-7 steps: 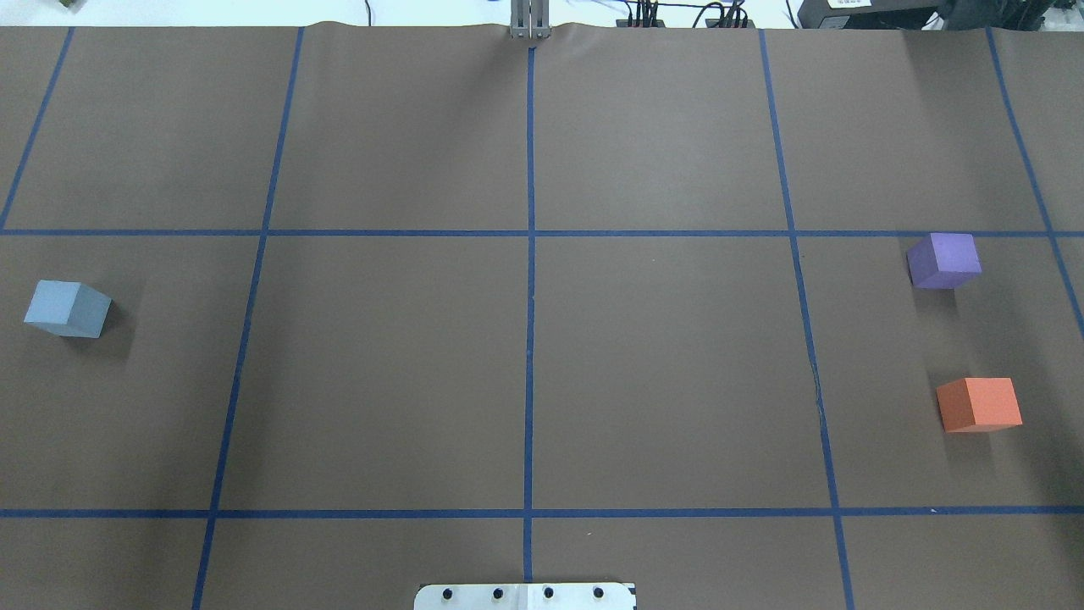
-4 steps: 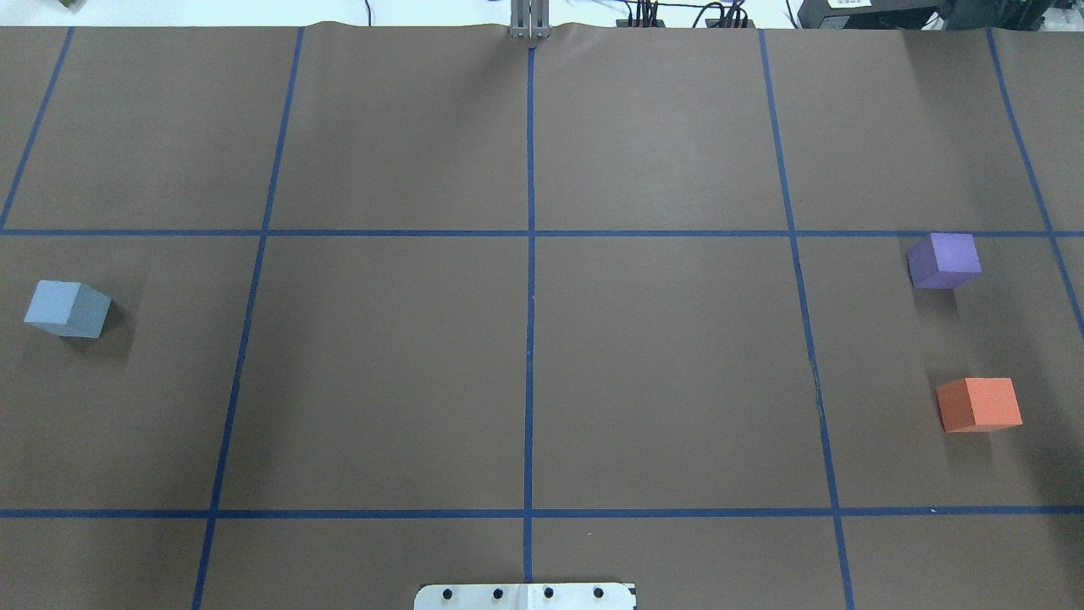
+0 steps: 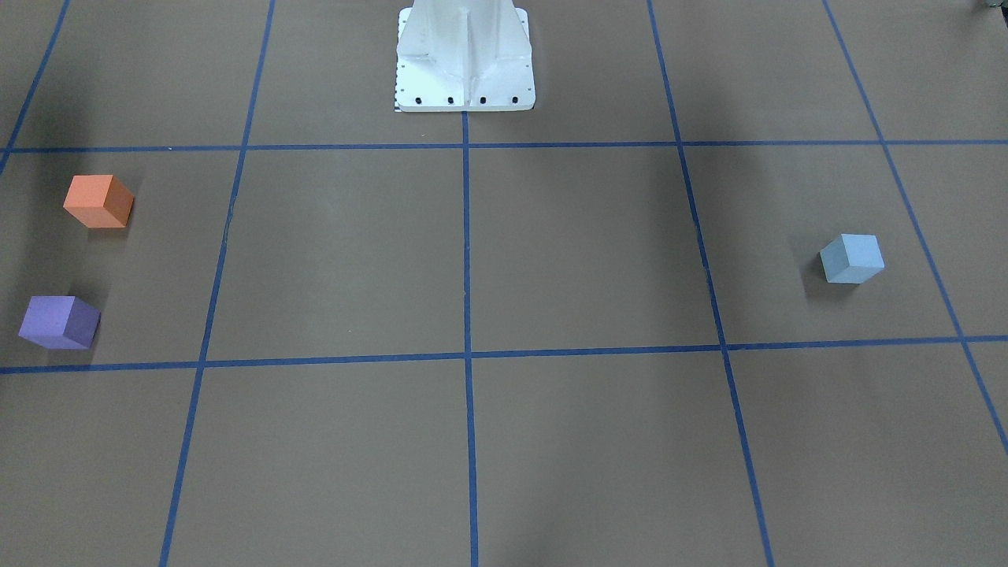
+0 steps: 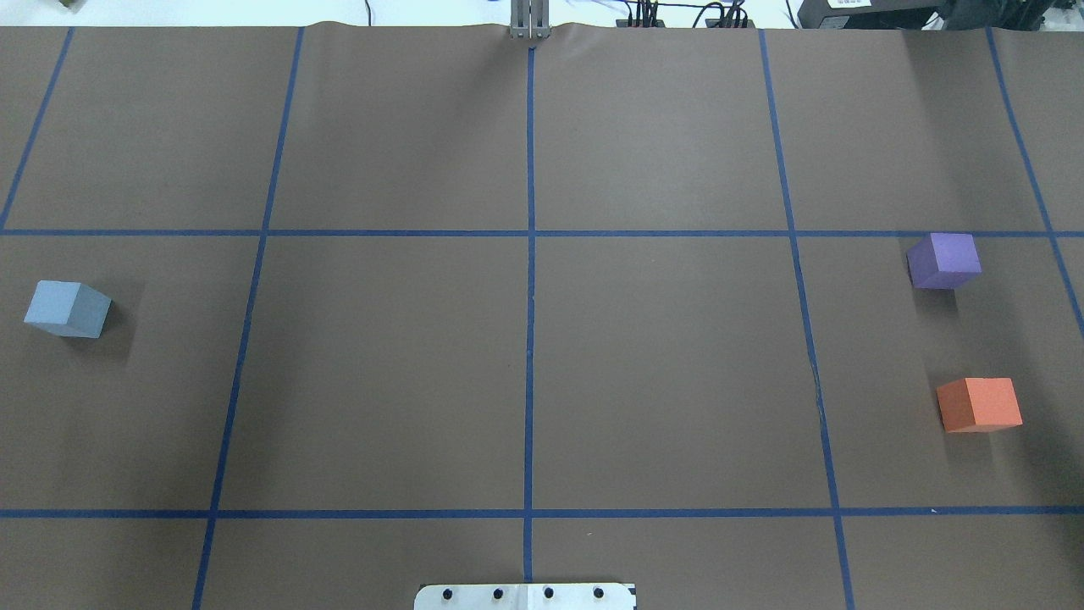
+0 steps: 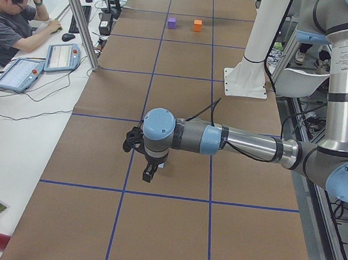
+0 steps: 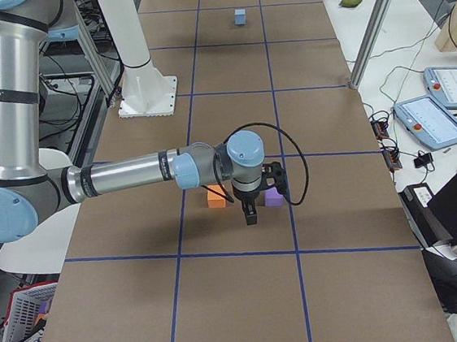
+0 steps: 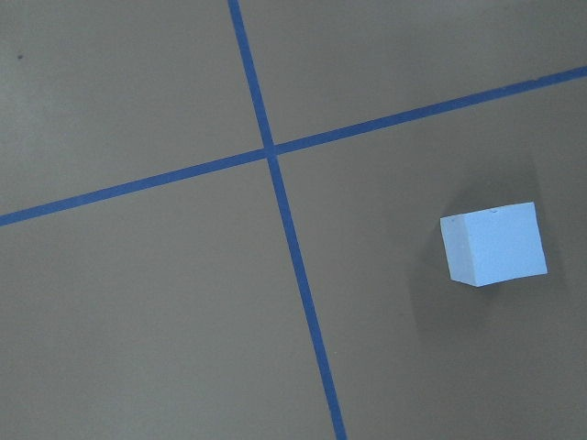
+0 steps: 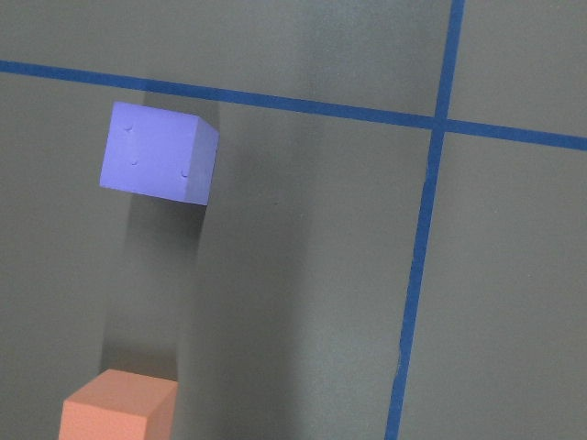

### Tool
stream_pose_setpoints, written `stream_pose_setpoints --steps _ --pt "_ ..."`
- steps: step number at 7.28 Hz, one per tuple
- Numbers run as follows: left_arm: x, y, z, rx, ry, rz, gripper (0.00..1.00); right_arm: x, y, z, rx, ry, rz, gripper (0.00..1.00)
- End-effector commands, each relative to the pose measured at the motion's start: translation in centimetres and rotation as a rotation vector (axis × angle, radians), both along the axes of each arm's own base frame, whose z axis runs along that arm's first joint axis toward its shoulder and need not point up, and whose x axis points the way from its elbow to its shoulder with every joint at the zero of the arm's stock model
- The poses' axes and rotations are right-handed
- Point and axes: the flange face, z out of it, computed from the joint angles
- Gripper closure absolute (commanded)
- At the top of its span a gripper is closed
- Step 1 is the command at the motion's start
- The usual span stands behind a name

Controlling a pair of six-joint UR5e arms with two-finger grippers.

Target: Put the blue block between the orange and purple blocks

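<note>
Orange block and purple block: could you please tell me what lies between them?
Only bare table, seen in the overhead view, between the orange block and purple block.

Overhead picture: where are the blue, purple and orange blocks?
blue block (image 4: 56, 305), overhead view, on its top face.
purple block (image 4: 950, 256), overhead view, on its top face.
orange block (image 4: 987, 402), overhead view, on its top face.

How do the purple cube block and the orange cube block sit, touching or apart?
Apart. The overhead exterior view shows bare brown paper between the purple cube block and the orange cube block.
</note>
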Motion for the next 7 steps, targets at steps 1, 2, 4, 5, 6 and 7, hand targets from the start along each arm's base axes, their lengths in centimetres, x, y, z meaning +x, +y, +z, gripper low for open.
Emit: stream_pose_setpoints --steps 1,2,4,5,6,7 --pt "6.9 -0.6 0.7 -0.071 0.008 0.056 0.00 -2.7 -0.7 -1.5 0.009 -0.018 0.042 0.00" --pt "7.9 -1.0 2.3 -0.078 0.023 0.018 0.00 -3.0 -0.6 -1.6 0.012 -0.025 0.053 0.00" --pt "13.0 -1.0 5.3 -0.082 0.084 -0.061 0.00 -3.1 -0.3 -1.4 0.011 -0.026 0.051 0.00" --pt "15.6 -1.0 5.7 -0.076 0.059 -0.128 0.00 -3.0 -0.3 -1.4 0.008 -0.026 0.051 0.00" --pt "19.5 -0.8 5.2 -0.076 0.036 -0.133 0.00 -3.0 -0.3 -1.4 0.008 -0.026 0.052 0.00" --pt "20.6 -1.0 4.6 -0.070 0.030 -0.136 0.00 -3.0 -0.2 -1.3 0.008 -0.026 0.052 0.00"
